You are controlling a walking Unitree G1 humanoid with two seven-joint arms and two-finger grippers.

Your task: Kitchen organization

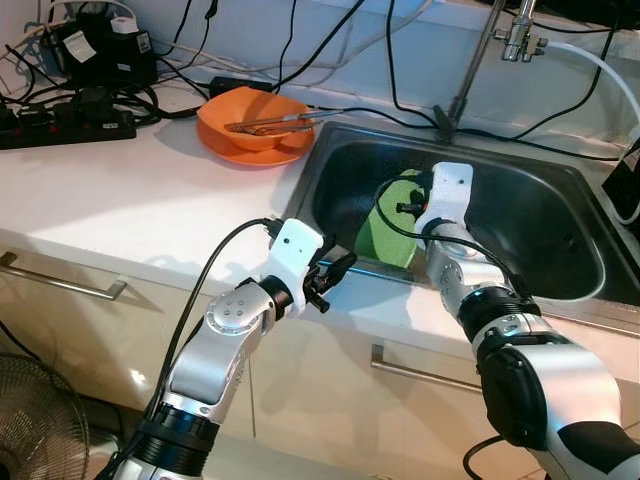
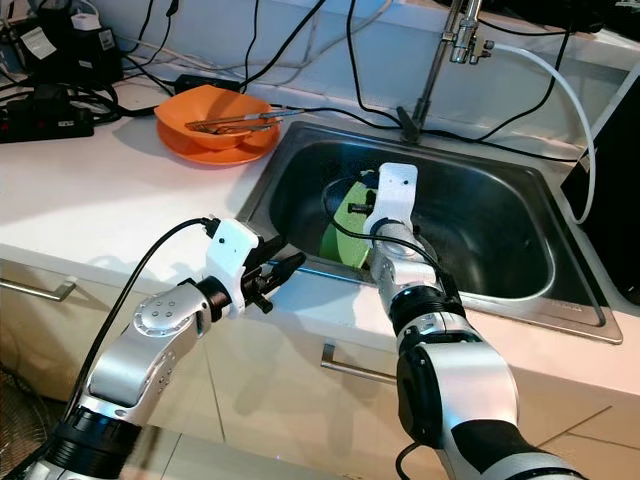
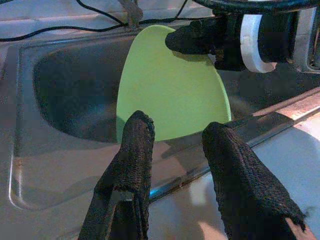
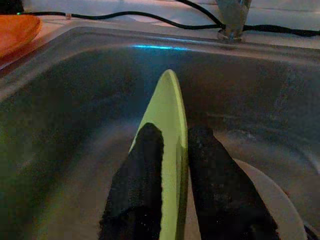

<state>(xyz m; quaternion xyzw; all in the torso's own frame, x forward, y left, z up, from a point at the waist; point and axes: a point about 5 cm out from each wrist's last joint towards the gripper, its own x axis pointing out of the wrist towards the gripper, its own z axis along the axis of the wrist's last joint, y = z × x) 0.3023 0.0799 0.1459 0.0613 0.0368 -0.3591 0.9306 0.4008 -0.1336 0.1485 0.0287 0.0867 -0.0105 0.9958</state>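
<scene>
Right pincer (image 4: 172,165) clamped on the rim of a green plate (image 3: 170,95), held on edge inside the steel sink (image 1: 560,215) near its front wall. A white plate (image 4: 270,200) lies on the sink floor just beside. Left pincer (image 3: 177,150) fingers apart, hovering at the sink's front left corner, above the desk (image 1: 120,200) edge. Orange bowl (image 1: 250,115) with tongs (image 1: 285,122) at the sink's back left corner; power strip (image 1: 60,125) and cables along the desk's back edge. Faucet (image 1: 485,60) behind the sink.

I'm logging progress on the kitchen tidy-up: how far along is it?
Done: nothing clearly put away.

In hand: right claw grips the green plate on edge in the sink; left claw, open, waits at its rim.

Left: a white plate in the sink.
</scene>
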